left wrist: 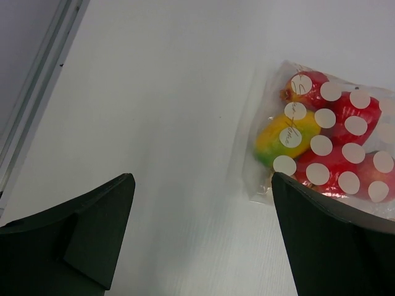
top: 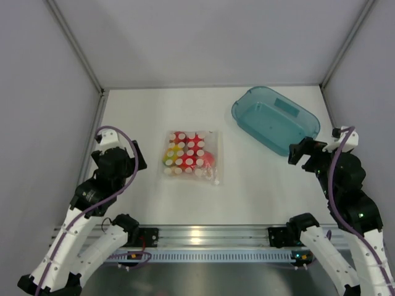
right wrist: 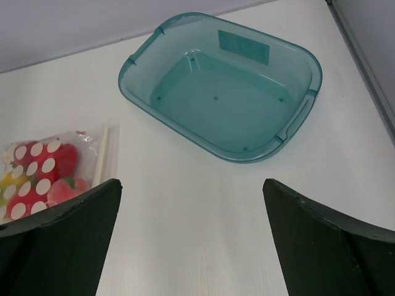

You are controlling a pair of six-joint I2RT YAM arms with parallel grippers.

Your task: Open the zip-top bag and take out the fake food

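The zip-top bag, clear with white dots, lies flat in the middle of the table, its zip edge toward the right. Inside it are the fake food pieces: red ones, a yellow-green one and a pinkish one. The bag also shows in the left wrist view and the right wrist view. My left gripper is open and empty, left of the bag, above the table. My right gripper is open and empty, right of the bag, near the tub.
A teal translucent tub stands empty at the back right, also in the right wrist view. Grey walls enclose the table on the left, back and right. A metal rail runs along the near edge.
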